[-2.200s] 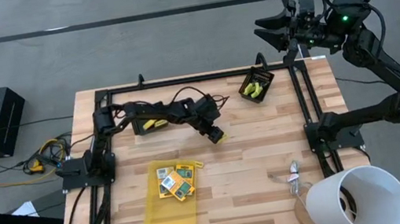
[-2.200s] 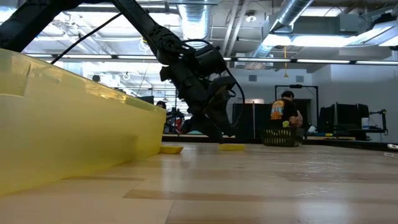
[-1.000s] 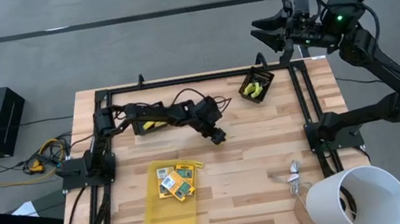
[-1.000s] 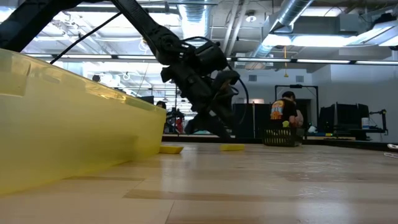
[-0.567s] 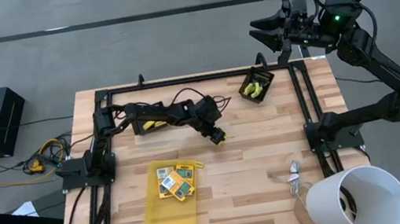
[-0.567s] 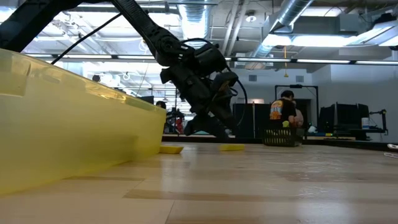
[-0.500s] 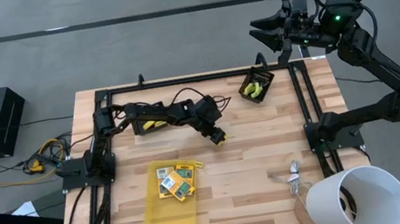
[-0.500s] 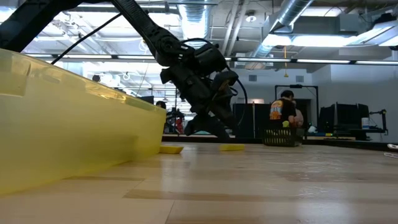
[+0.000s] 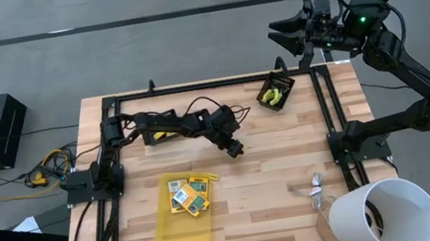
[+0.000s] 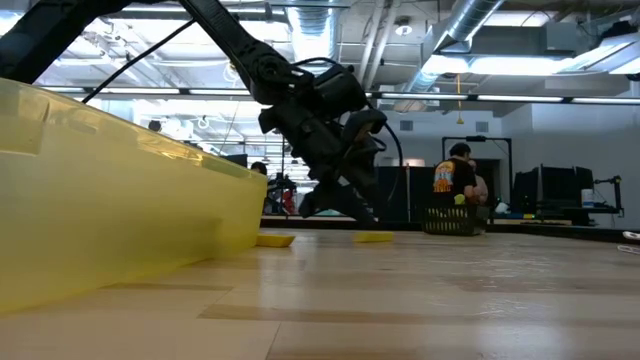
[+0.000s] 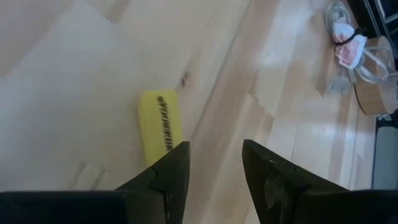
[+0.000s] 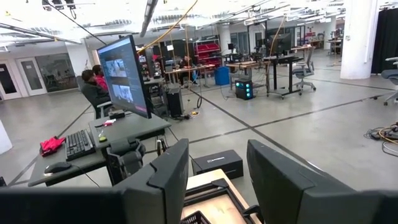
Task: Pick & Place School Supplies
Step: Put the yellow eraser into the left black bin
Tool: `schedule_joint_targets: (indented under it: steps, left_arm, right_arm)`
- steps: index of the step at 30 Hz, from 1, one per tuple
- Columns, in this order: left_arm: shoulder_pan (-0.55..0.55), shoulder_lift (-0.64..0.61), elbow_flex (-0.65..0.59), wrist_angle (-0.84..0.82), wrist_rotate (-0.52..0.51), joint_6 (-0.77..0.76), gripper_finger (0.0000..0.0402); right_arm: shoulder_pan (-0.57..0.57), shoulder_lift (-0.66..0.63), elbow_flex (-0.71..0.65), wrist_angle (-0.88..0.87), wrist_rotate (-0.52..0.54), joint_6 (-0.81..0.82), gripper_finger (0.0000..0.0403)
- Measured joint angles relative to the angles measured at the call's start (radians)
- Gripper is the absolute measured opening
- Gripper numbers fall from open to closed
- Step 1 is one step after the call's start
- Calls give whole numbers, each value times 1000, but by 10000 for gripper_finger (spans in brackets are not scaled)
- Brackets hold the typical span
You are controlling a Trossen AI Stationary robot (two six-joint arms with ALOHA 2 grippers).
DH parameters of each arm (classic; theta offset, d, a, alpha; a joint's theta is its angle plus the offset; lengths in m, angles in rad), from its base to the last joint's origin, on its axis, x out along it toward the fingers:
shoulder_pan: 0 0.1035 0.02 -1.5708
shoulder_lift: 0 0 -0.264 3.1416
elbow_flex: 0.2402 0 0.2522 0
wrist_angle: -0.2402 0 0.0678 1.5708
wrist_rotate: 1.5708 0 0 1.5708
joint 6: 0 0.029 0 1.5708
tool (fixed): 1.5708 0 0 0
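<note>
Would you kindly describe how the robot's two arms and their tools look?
Both arms are dark, jointed and matte. The left arm carries looping black cables; the right arm shows a small green light near its wrist. The left tool and right tool each have two dark, wedge-shaped fingers.

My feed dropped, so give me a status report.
Left gripper open, low over mid-table, empty. Yellow stick on the wood beside its fingertips. Right gripper open, parked high off the table's far corner. Nothing in the way.
</note>
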Motion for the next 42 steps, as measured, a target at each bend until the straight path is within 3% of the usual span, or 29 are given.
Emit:
schedule_joint_targets:
  steps: [42]
  left_arm:
    - [73, 53, -10, -17, 52, 78, 143]
  right_arm:
    - [0, 0, 1, -1, -1, 0, 154]
